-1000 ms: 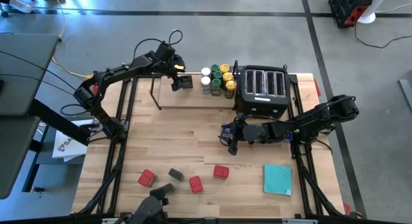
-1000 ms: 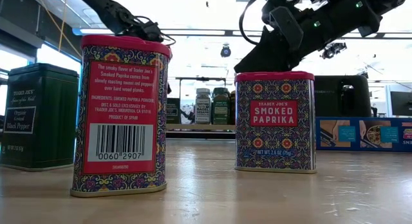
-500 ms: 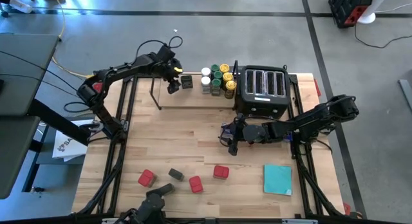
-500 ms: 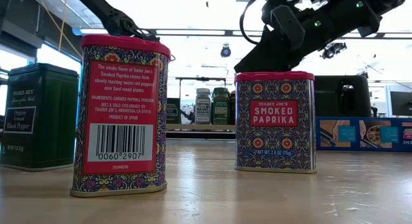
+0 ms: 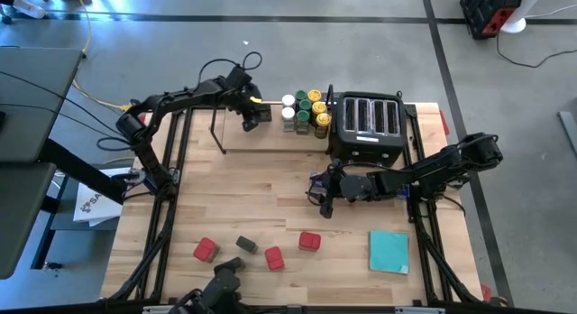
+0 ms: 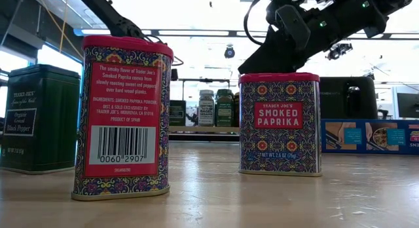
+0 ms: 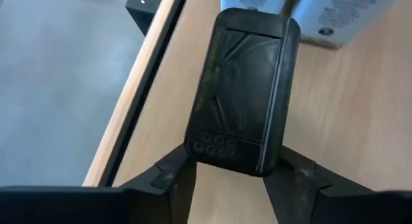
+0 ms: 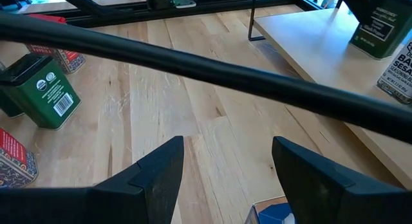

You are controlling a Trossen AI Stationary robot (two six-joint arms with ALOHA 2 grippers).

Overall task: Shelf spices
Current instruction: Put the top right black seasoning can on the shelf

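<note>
left gripper (image 7: 235,179) | fingers astride dark tin (image 7: 244,95) on shelf (image 5: 270,138), grip uncertain | tin's long axis along fingers | right gripper (image 8: 225,172) open, idle mid-counter

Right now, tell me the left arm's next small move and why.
Probably close the left gripper on the dark tin to adjust where it stands on the shelf. The tin is already upright on the plank, next to the jars, while four more tins wait at the table's front. The right gripper waits open, mid-table.
</note>
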